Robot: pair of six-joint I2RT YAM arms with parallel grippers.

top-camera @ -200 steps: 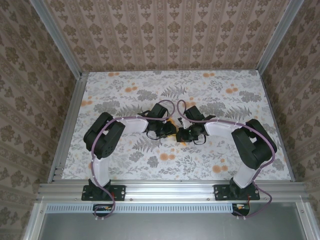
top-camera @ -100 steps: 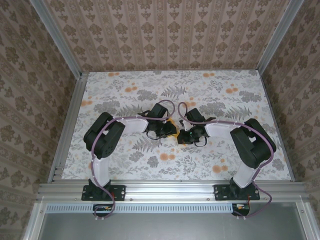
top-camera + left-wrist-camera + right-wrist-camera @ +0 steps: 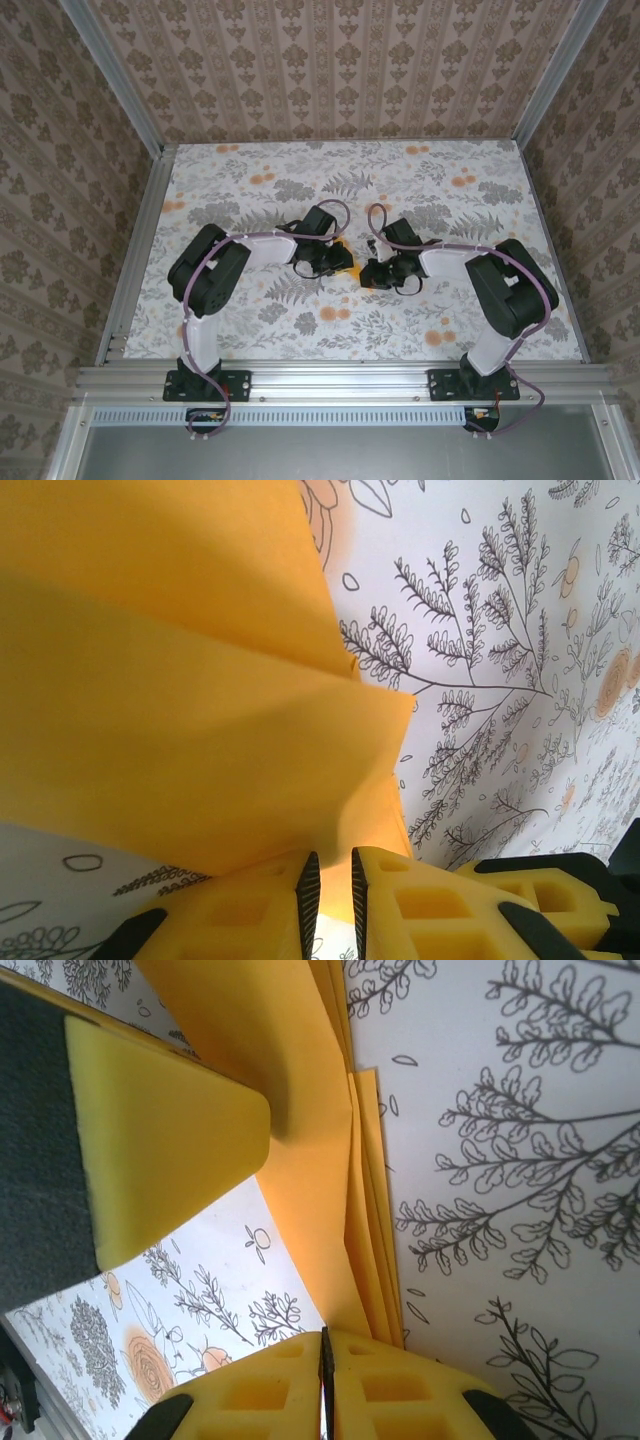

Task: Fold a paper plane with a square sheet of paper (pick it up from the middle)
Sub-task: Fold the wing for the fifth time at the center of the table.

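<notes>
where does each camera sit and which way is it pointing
top external: fixed above and behind the arms, looking down at the floral-print table; both arms, the left gripper and the right gripper show.
left wrist: on the left arm, looking past its own yellow fingers along the folded orange-yellow sheet of paper.
right wrist: on the right arm, looking past its own shut yellow fingers at the paper they pinch.
shared: both wrist views show the paper and the floral table.
</notes>
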